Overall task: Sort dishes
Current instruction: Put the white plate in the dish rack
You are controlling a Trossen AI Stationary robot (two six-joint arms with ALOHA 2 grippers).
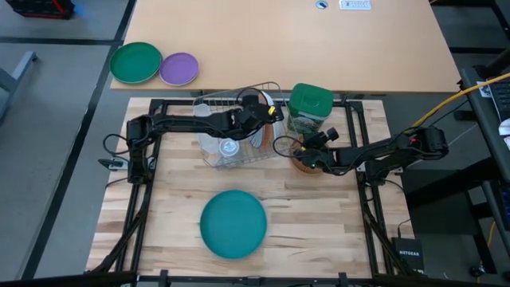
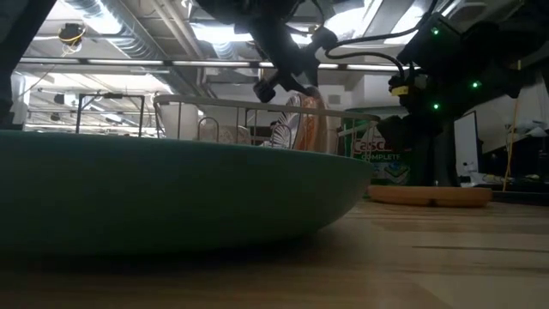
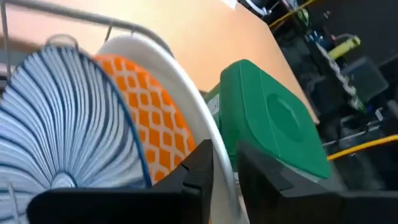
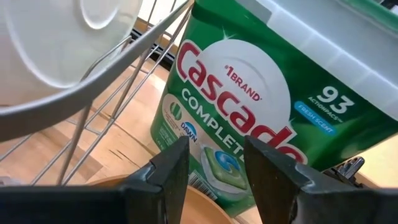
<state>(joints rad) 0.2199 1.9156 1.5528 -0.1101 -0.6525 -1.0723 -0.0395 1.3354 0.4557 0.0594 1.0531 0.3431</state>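
Note:
A wire dish rack [image 1: 209, 159] holds three plates on edge: a teal-and-white striped one [image 3: 62, 118], an orange patterned one [image 3: 149, 106] and a white one [image 3: 155, 56]. My left gripper [image 3: 224, 168] is at the rack's right end [image 1: 269, 112], shut on the white plate. A brown plate [image 2: 429, 196] lies flat on the table by the green canister [image 1: 309, 108]. My right gripper [image 4: 216, 168] hovers open just above the brown plate [image 1: 303, 154]. A large teal plate [image 1: 233, 223] lies flat near the table's front. My left gripper pinches the white plate's upper rim [image 3: 214, 140] between its two fingers, one on each face. The fingers come from above, slanting in from the table's left. The plate stands on edge in the rack beside the orange plate.
The green lidded canister [image 4: 261, 93] stands close to the rack's right side and behind the brown plate. A bright-green plate [image 1: 135, 62] and a purple plate [image 1: 178, 68] lie on the far table. Bare wood lies either side of the teal plate.

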